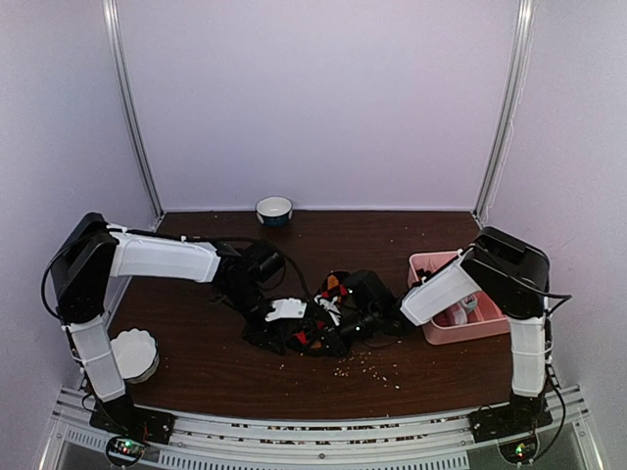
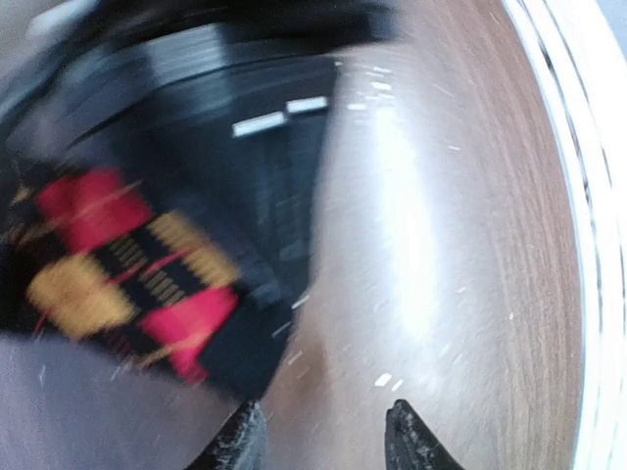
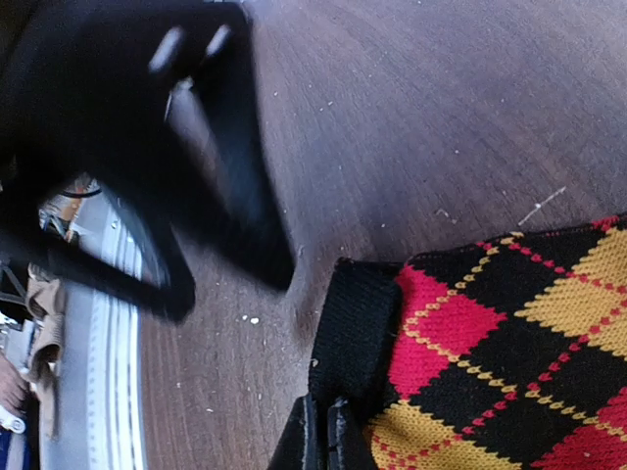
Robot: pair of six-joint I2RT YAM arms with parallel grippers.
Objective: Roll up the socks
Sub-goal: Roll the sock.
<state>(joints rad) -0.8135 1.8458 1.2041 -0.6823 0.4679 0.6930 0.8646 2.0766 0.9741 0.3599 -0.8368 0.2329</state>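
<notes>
A black sock with red, orange and yellow argyle diamonds (image 3: 509, 343) lies bunched on the brown table (image 1: 196, 352), between both grippers at the middle (image 1: 318, 336). My right gripper (image 3: 324, 441) is shut, its fingertips pinching the sock's black cuff (image 3: 358, 333). My left gripper (image 2: 325, 441) stands open over bare wood with nothing between its fingers (image 2: 240, 441). The argyle sock (image 2: 127, 264) lies just to the left of it, apart from the fingers. That view is blurred. The right arm's black body (image 2: 245, 98) fills its top.
A pink bin (image 1: 427, 262) stands at the right, under the right arm. A blue-and-white bowl (image 1: 274, 210) sits at the back wall. A white round container (image 1: 135, 354) is at the near left. Crumbs (image 1: 372, 367) dot the table near the front rail (image 1: 323, 436).
</notes>
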